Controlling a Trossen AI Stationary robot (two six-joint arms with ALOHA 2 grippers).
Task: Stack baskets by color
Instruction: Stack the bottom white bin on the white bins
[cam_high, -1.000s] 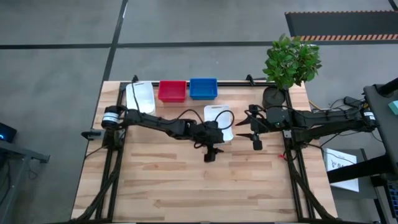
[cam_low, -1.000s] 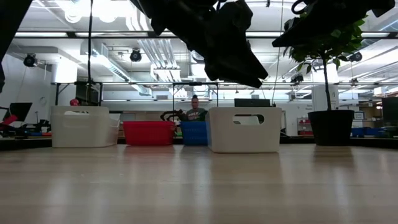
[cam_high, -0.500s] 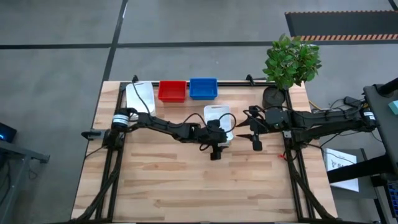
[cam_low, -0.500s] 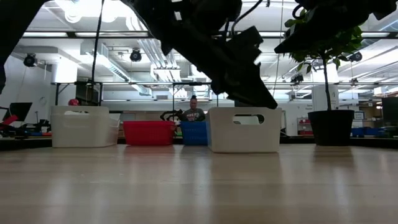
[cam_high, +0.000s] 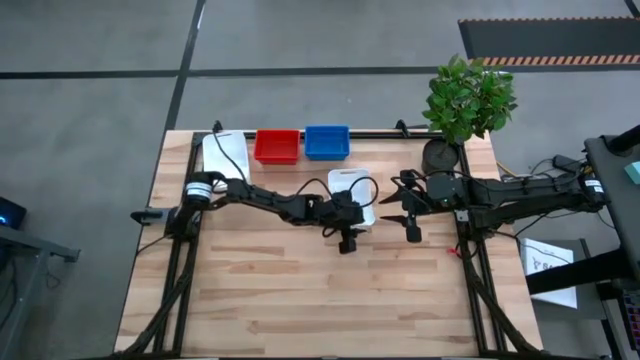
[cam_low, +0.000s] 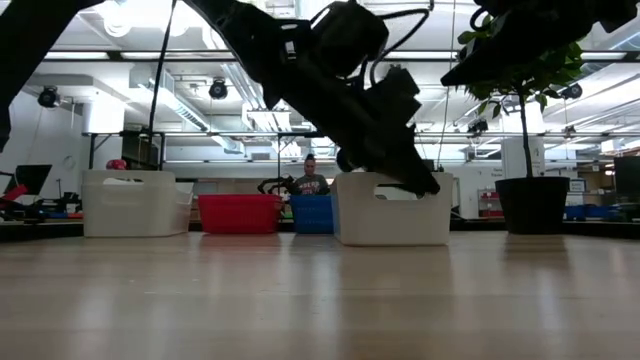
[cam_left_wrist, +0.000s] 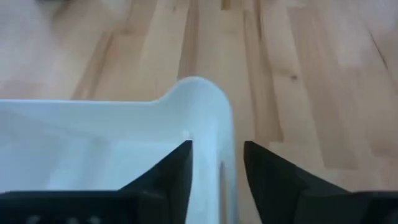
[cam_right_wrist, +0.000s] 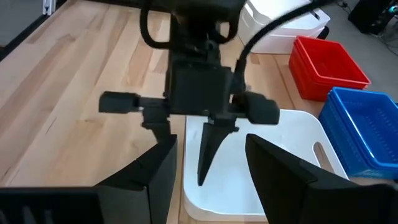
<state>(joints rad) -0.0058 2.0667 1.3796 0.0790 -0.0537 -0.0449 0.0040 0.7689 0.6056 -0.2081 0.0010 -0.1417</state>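
Baskets visible number four: two white (cam_high: 352, 190) (cam_high: 226, 154), one red (cam_high: 277, 146), one blue (cam_high: 327, 141). At frame centre my left tool (cam_high: 347, 240) straddles the near rim of the centre white basket, fingers not yet clamped. My right tool (cam_high: 409, 212) hangs released right of it, beside a potted plant (cam_high: 466, 104).

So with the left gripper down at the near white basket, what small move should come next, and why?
Probably finish closing the left gripper on the white basket, then lift. Its fingers straddle the basket's wall, one inside and one outside, with a gap not yet closed. The right gripper waits open beside it.
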